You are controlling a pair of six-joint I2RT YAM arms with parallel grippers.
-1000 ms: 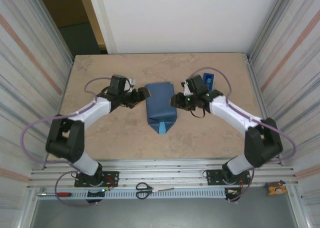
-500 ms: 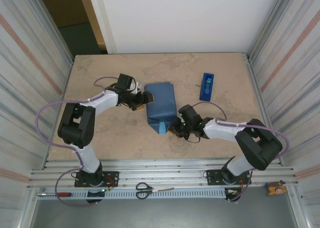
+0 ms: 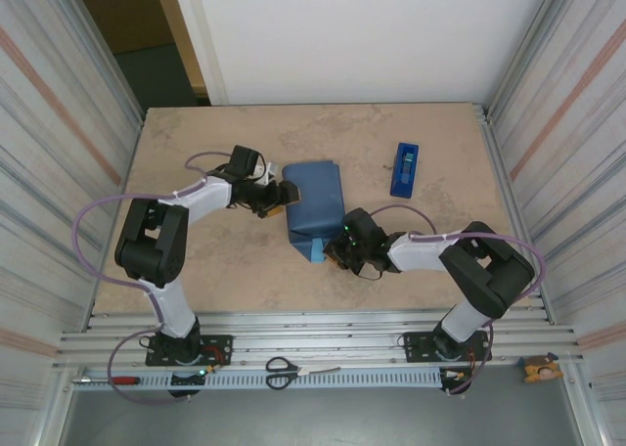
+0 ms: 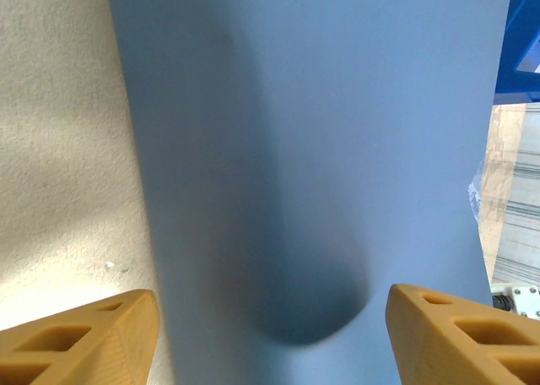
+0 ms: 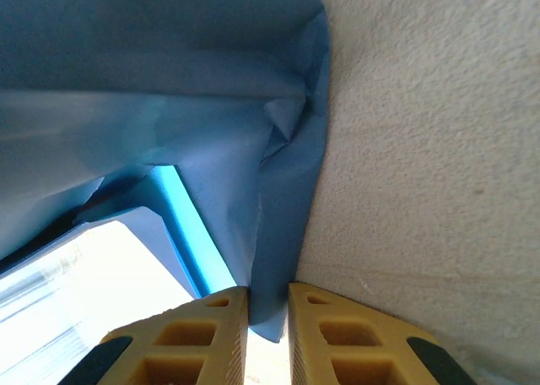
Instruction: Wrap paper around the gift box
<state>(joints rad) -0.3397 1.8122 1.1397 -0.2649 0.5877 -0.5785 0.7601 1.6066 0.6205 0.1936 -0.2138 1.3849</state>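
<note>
Jaws left: spread wide, paper (image 4: 312, 149) close ahead | jaws right: pinched onto paper's lower edge

A beige, mottled table (image 3: 225, 260) is lying under even light, with soft shadows falling across it. Corrugated metal walls (image 3: 59, 123) are flanking its left and right edges. A white panel (image 3: 372, 35) is standing behind its far edge, and aluminium rails (image 3: 323, 343) are running along its near edge.

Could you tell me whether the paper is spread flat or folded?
Folded: the paper forms a compact bundle, its near flap pinched by the right gripper.
</note>
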